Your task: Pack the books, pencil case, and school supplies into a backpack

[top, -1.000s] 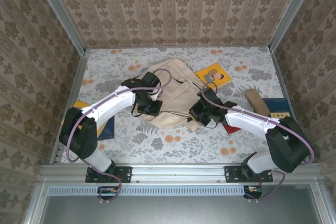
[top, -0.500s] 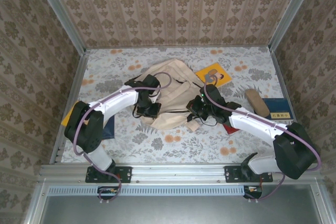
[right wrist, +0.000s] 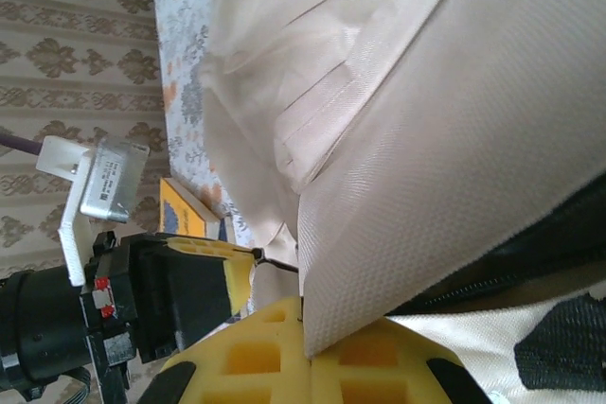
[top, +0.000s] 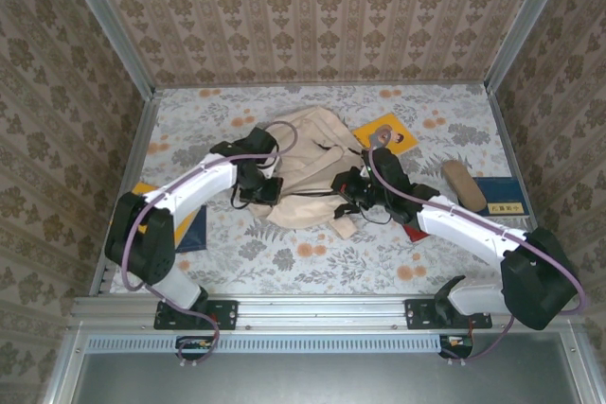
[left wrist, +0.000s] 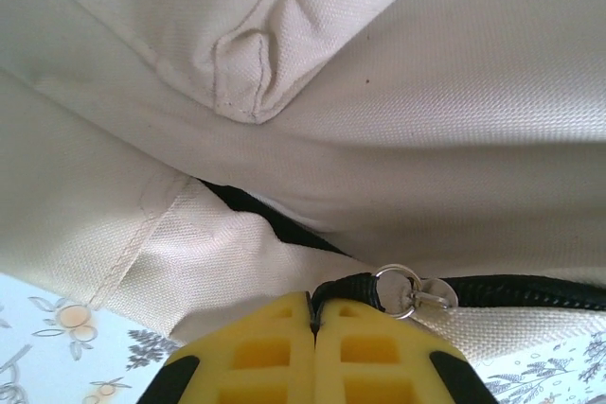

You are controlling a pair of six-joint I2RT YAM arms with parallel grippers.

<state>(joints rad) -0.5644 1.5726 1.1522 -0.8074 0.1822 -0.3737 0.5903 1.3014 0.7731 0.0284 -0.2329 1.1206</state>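
The cream-beige backpack (top: 305,169) lies crumpled mid-table. My left gripper (top: 260,188) is at its left side, its yellow fingers (left wrist: 256,352) shut on the black zipper pull cord (left wrist: 348,288) beside a metal ring (left wrist: 399,290). At the backpack's right side, my right gripper (top: 348,198) is shut on a fabric edge (right wrist: 379,262) of the backpack. A yellow book (top: 386,134) with a cartoon face lies just right of the bag. A dark blue book (top: 500,198) sits at the far right, a tan oblong pencil case (top: 463,184) beside it.
A red pouch (top: 417,231) lies partly under my right arm. A yellow and dark blue flat item (top: 189,226) lies under my left arm near the table's left rail (top: 128,186). Patterned walls close in three sides.
Both grippers have moved a little to the left, the right one also away from its base, still gripping. The backpack has stayed in place, with only its gripped edge lifted.
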